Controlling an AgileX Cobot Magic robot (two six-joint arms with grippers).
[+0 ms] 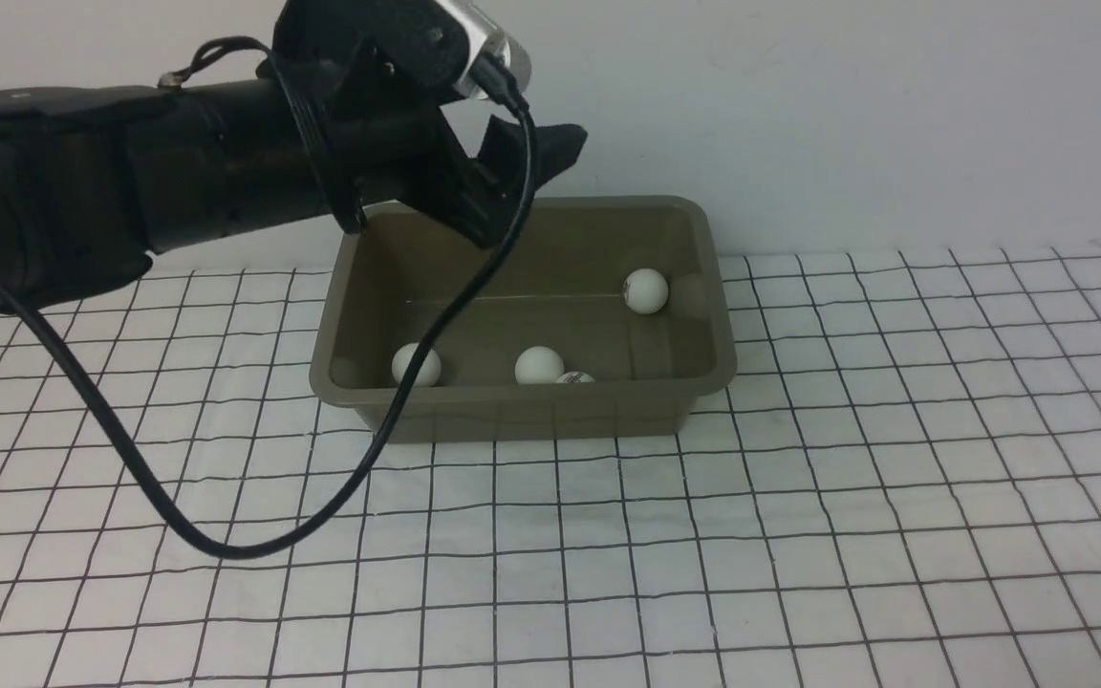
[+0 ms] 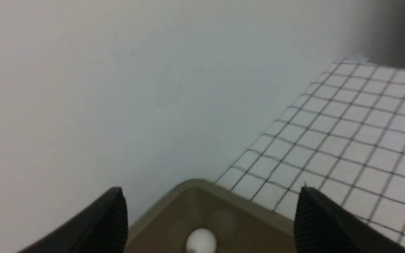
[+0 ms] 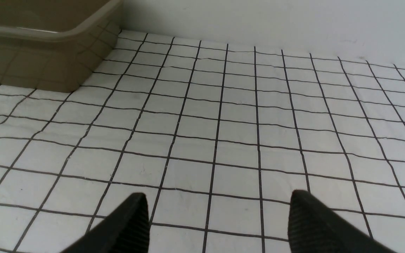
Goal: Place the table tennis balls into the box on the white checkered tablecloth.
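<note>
Showing four table tennis balls (image 1: pixel 646 290) in box (image 1: pixel 531 420) frontally, left wrist one

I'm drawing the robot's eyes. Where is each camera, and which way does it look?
Front: between the arms, facing forward at the olive-brown plastic tub; left arm shows.
Left wrist: above the tub's corner, facing the wall; open left claw shows.
Right wrist: low over the white checkered tablecloth; open right claw shows.
Shared: the tub.

the matte black left arm (image 1: pixel 130 182) carries a silver camera housing (image 1: pixel 488 43) and a long looping black cable (image 1: pixel 235 552), while the left claw (image 2: pixel 209 214) and right claw (image 3: pixel 218 218) have black ribbed fingers (image 3: pixel 304 221).
</note>
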